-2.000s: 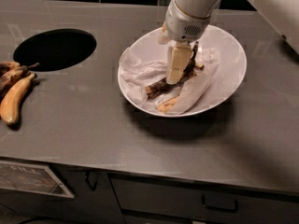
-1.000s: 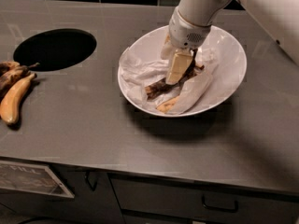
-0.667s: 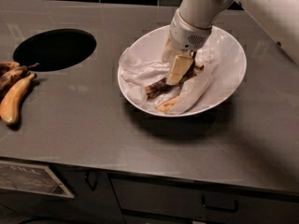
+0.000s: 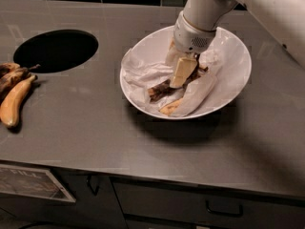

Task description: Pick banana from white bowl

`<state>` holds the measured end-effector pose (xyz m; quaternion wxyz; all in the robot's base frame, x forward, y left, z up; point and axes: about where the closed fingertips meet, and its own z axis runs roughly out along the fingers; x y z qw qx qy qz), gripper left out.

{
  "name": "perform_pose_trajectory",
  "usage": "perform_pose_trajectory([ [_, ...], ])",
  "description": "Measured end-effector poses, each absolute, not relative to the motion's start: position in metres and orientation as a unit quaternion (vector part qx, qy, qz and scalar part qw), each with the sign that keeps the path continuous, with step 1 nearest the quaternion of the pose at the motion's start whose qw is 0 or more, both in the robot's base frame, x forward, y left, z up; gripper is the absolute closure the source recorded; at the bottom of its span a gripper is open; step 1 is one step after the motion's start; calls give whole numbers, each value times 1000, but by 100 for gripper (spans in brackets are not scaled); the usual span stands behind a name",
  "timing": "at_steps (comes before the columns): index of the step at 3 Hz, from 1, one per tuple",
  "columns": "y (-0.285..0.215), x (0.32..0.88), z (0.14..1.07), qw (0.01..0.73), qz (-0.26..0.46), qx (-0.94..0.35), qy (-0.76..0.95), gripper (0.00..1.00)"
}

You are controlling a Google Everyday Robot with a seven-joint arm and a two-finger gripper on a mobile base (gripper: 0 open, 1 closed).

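The white bowl [image 4: 239, 75] sits on the grey counter, right of centre. Inside it, the slim black-brown banana [image 4: 160, 89] lies on crumpled white paper [image 4: 143, 73]. A small pale-yellow peel scrap [image 4: 168, 109] lies near the bowl's front rim. My gripper [image 4: 183, 73] reaches down into the bowl from the upper right. Its tip is right over the banana's middle, and it hides that part. I cannot tell whether it touches the banana.
A round dark hole [image 4: 55, 50] is cut in the counter at the left. A bunch of yellow-brown bananas [image 4: 13, 98] lies at the left edge. Drawers with handles [image 4: 224, 209] run below the front edge. A dark tiled wall stands behind.
The arm's wrist has tilted and shifted slightly to the right. The gripper tip stays over the banana. The banana and the bowl have not moved.
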<state>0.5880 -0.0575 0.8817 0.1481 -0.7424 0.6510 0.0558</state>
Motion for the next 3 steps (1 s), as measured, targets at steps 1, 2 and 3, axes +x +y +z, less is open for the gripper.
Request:
perform_pose_trajectory([
  [1,-58,588,879,146,59,-742,652,44],
  [2,-59,588,875,144,62,-741,653,44],
  [3,-60,588,873,143,65,-740,654,43],
])
